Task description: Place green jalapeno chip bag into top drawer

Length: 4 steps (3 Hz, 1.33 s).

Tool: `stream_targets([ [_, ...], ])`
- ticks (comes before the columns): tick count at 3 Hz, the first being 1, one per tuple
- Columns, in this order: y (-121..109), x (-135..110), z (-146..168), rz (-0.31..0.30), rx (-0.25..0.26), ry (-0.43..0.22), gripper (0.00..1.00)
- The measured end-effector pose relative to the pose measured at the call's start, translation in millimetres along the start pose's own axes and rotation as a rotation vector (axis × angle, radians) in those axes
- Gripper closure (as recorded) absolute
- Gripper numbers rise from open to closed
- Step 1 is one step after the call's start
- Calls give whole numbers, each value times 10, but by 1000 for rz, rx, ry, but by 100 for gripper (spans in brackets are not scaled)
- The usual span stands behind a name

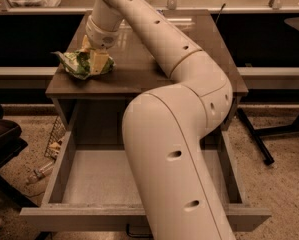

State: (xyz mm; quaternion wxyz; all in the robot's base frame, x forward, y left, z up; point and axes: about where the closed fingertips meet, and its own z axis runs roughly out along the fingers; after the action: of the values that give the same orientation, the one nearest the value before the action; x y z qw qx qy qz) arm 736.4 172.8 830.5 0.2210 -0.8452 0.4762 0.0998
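Camera view shows the hand (97, 62) down on the green jalapeno chip bag (75, 64) lying under it on the worktop (154, 71); whether it grips I cannot tell, and a weak hold could drop the bag short of the top drawer (91, 176) open below it.

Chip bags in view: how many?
1. The green jalapeno chip bag lies at the front-left of the cabinet top, the tool at it. The arm hides part of the top drawer; more may be hidden.

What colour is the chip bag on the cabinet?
The chip bag is light green, camera view; the gripper is right at it.
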Motion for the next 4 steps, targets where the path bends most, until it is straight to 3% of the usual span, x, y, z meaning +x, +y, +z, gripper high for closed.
stream_targets([
  [2,443,141,-408,177,73,82,100],
  [3,711,146,-1105,301,267,127,100],
  [4,1094,-241,-1808,411,473,92,100],
])
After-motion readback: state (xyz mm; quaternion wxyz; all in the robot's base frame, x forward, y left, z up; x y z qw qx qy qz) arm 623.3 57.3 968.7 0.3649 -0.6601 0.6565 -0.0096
